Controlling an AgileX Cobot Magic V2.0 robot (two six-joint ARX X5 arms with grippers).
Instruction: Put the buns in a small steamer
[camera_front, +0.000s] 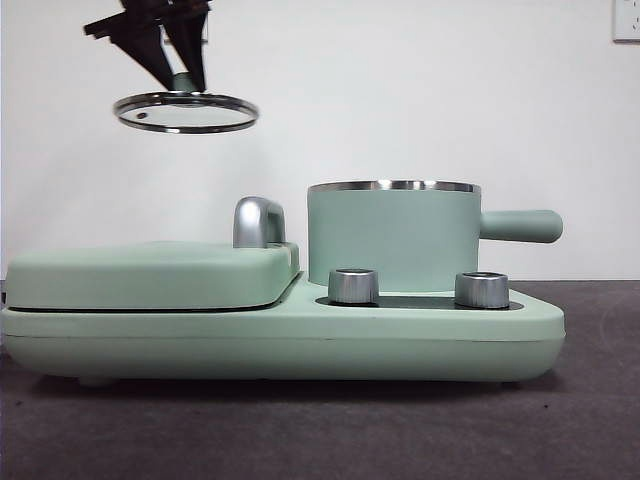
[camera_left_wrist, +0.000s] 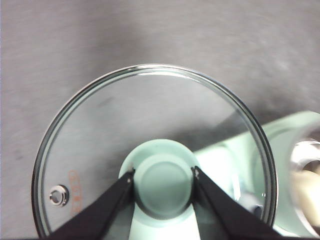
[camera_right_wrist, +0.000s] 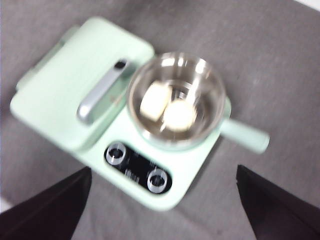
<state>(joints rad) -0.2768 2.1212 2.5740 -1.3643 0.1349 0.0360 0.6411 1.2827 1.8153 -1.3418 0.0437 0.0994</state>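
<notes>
The left gripper (camera_front: 186, 82) is pinching the glass lid (camera_front: 186, 112) by its knob (camera_left_wrist: 163, 186), high above the griddle. Both buns (camera_right_wrist: 167, 107) are lying inside the small steamer (camera_front: 392, 236). The tilted lid could be knocked against the steamer's rim.

Clear glass lid (camera_front: 186, 112) with shiny steel rim, matt mint-green steamer (camera_front: 392, 237) with polished steel inside, brushed metal knobs (camera_front: 353, 285), glossy chrome handle (camera_front: 257, 221), dull grey tabletop (camera_front: 320, 430)

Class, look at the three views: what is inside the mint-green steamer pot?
Two pale buns lie side by side in the steamer pot, seen from the right wrist. The pot's wall hides them in the front view. The floor beneath them is covered.
</notes>
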